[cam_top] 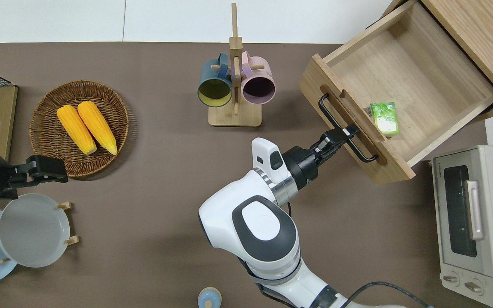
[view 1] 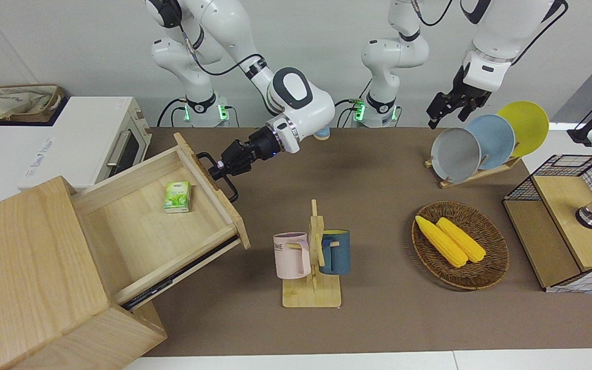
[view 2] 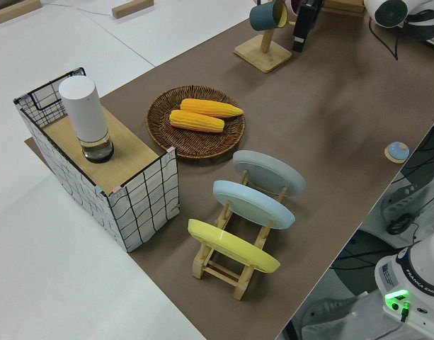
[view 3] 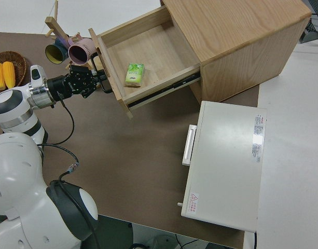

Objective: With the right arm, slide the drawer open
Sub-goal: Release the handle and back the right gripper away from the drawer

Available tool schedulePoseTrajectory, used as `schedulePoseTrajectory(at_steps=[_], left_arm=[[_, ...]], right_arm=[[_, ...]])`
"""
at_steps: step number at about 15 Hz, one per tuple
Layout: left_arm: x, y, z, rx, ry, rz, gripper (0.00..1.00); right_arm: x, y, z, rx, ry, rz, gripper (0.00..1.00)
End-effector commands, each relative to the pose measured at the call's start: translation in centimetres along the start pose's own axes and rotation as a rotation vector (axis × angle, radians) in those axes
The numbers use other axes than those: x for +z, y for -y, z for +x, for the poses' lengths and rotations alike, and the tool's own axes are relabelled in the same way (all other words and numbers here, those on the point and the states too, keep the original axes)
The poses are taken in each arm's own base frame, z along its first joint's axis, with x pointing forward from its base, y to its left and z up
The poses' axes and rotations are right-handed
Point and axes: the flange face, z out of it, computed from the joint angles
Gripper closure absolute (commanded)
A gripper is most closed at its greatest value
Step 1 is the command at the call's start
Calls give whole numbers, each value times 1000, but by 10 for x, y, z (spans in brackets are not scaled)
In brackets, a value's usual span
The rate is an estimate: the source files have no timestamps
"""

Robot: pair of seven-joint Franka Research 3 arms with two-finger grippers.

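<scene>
The drawer (view 1: 157, 226) is pulled far out of the cabinet (view 1: 34, 277), a green packet (view 1: 177, 197) inside. The right gripper (cam_top: 344, 133) is letting go of its black handle (cam_top: 345, 128). Bare table (view 1: 378, 180) lies beside the drawer.

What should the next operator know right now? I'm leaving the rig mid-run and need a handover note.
Right gripper: letting go of the drawer's black bar handle.
Left arm: parked.
Drawer: pulled well out of the pale wooden cabinet; a small green packet lies inside.
Done: grasp and most of the pull, by the look of it.
Left: finish releasing the handle and withdraw the right arm.
</scene>
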Motion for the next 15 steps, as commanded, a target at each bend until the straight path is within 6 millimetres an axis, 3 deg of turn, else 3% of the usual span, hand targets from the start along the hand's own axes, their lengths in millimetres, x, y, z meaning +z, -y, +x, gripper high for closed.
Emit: schedulePoseTrajectory(at_steps=[1,2,6,10,15], left_arm=[[-5,3,-4,6,5,1,7],[-5,3,-4,6,3,0,7],[-5,3,-4,6,5,1,7],[-5,3,-4,6,5,1,7],[-5,3,-4,6,5,1,7]], right_arm=[[-27,-48,-8,-5,-4,-73,176],[-23,-49,-7,-2,-4,-82,23],[-22,-47,-7,-3,-2,-69,13],[-33,-41,-8,-8,-10,-45,13],[-62,-39,-11,-8,-35,-9,13]])
